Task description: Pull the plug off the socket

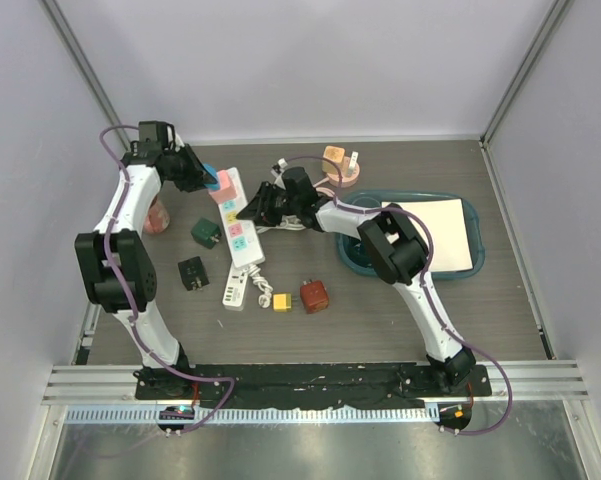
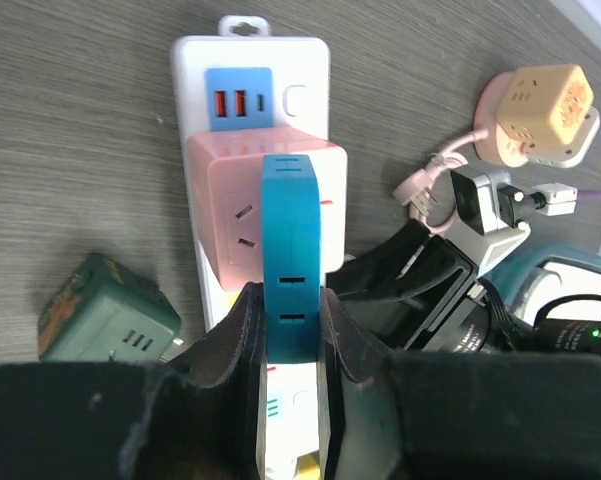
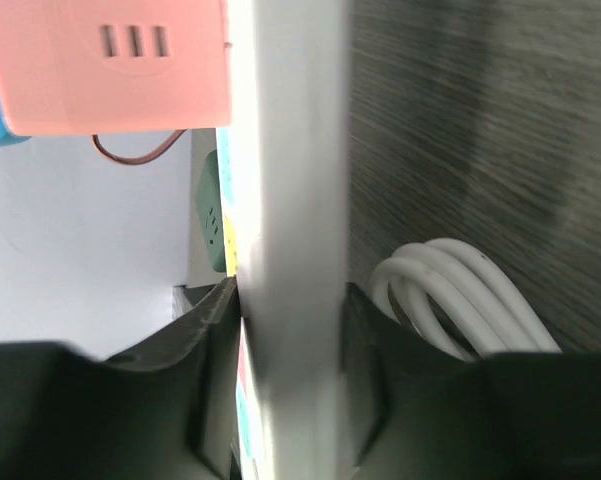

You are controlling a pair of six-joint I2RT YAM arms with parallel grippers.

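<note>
While both arms reach over the dark wood-grain counter (image 1: 380, 320), a teal plastic tray (image 1: 450, 274) holding a white sheet lies at its right side. Left of the tray lies a long white power strip (image 1: 242, 240); the right jaws are closed across its thickness at one long edge, beside a coil of white cable (image 3: 460, 300). A pink cube adapter (image 2: 230, 215) sits on the strip's far part. Against the cube stands the flat blue plug (image 2: 290, 230), clamped on its broad faces by the tightly closed left jaws; whether its pins are seated cannot be told. A dark green cube adapter (image 2: 100, 310) rests on the counter near the strip.
</note>
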